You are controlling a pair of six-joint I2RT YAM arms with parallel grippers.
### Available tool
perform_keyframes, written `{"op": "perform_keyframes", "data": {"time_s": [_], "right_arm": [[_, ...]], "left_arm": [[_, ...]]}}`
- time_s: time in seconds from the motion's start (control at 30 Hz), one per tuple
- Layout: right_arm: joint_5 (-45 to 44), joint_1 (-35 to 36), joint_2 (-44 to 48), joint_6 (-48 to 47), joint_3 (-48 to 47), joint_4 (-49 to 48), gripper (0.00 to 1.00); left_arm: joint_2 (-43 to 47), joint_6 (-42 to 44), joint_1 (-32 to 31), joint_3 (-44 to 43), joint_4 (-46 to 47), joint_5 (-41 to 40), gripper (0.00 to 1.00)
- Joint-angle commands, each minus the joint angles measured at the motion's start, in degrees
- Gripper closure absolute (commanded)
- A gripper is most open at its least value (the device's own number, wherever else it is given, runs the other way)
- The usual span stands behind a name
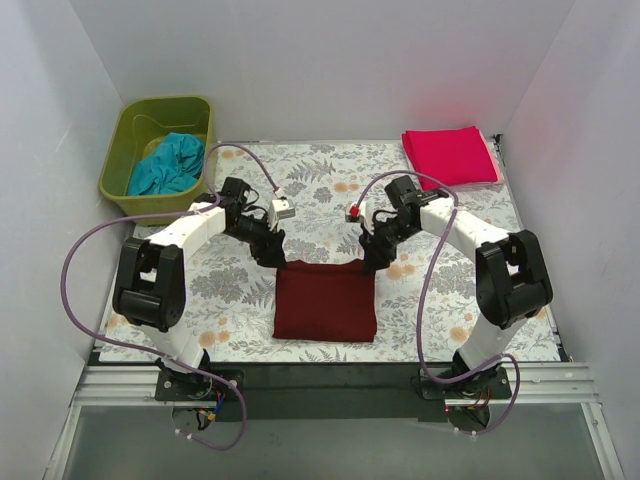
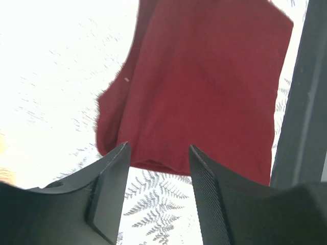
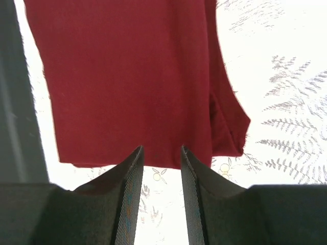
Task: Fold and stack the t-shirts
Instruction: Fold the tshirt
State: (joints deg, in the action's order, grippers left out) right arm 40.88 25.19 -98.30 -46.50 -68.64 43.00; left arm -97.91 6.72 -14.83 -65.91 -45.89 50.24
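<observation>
The maroon shirt (image 1: 325, 300) lies folded into a near-square block at the middle of the tabletop (image 1: 230, 300), close to the near edge and between my two arms. It is a little wider left to right than it is deep, so I read its long axis as running across, from one arm to the other. Both pincers sit at its far edge, the left pincer (image 1: 272, 250) at the far-left corner and the right pincer (image 1: 372, 252) at the far-right corner. Neither arm is nearer than the other.

In the left wrist view the left pincer (image 2: 158, 163) is spread, with the cloth just beyond its tips and nothing between them. The right pincer (image 3: 161, 163) is spread too, a little narrower, and the shirt's edge lies straight ahead of it. So the shirt lies toward the arm bases from each pincer, and a grasp means coming down onto that far edge.

The pink-red shirt (image 1: 450, 155) lies folded at the far-right corner, well apart from the maroon one (I judge that is where the stack goes, which favours the right arm). The teal shirt (image 1: 165, 165) lies crumpled in the green bin (image 1: 130, 150) at the far left, not yet folded.

The floral cover (image 1: 320, 185) looks flat and smooth under everything. White walls (image 1: 300, 70) close in the left, right and far sides.
</observation>
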Motion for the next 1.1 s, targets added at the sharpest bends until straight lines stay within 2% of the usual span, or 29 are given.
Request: {"op": "perform_keyframes", "data": {"time_s": [0.0, 0.1, 0.23, 0.4, 0.63, 0.7, 0.73, 0.83, 0.87, 0.97, 1.07], "right_arm": [[5.3, -2.8, -2.2, 7.1, -5.5, 1.2, 0.58], [9.6, -5.5, -8.5, 11.9, -12.7, 1.7, 0.64], [14.1, -6.3, -15.6, 19.5, -20.8, 1.1, 0.77], [17.6, -6.2, -22.2, 24.7, -22.2, -0.2, 0.81], [17.7, -5.9, -23.5, 26.7, -19.0, -4.0, 0.83], [17.8, -5.7, -23.8, 26.6, -18.3, -4.3, 0.83], [17.9, -5.6, -23.9, 26.6, -17.9, -4.4, 0.83], [18.9, -4.9, -24.4, 27.0, -17.4, -4.9, 0.84], [19.2, -4.6, -24.7, 27.2, -17.3, -5.3, 0.84], [19.9, -3.6, -25.1, 29.6, -16.7, -8.3, 0.84], [20.8, -2.8, -25.5, 32.5, -16.4, -12.2, 0.84]], "left_arm": [[1.2, -3.4, -1.2, -4.8, 2.5, 3.0, 0.51], [0.0, -6.3, -4.8, -5.4, 8.5, 0.9, 0.47], [-3.1, -10.2, -9.3, -5.3, 15.1, -2.9, 0.45], [-9.4, -11.8, -12.7, -7.3, 19.4, -5.8, 0.44], [-13.5, -10.6, -15.2, -8.3, 19.6, -6.7, 0.44], [-13.5, -9.9, -15.6, -7.7, 19.3, -6.6, 0.51], [-12.8, -9.7, -15.6, -7.5, 19.3, -5.9, 0.58], [-10.6, -8.7, -15.7, -6.3, 18.9, -4.5, 0.73], [-10.0, -8.2, -15.7, -6.0, 18.7, -4.3, 0.82], [-7.4, -7.5, -15.7, -4.8, 17.9, -3.0, 0.96], [-4.7, -6.9, -15.8, -3.6, 17.2, -2.1, 0.98]]}}
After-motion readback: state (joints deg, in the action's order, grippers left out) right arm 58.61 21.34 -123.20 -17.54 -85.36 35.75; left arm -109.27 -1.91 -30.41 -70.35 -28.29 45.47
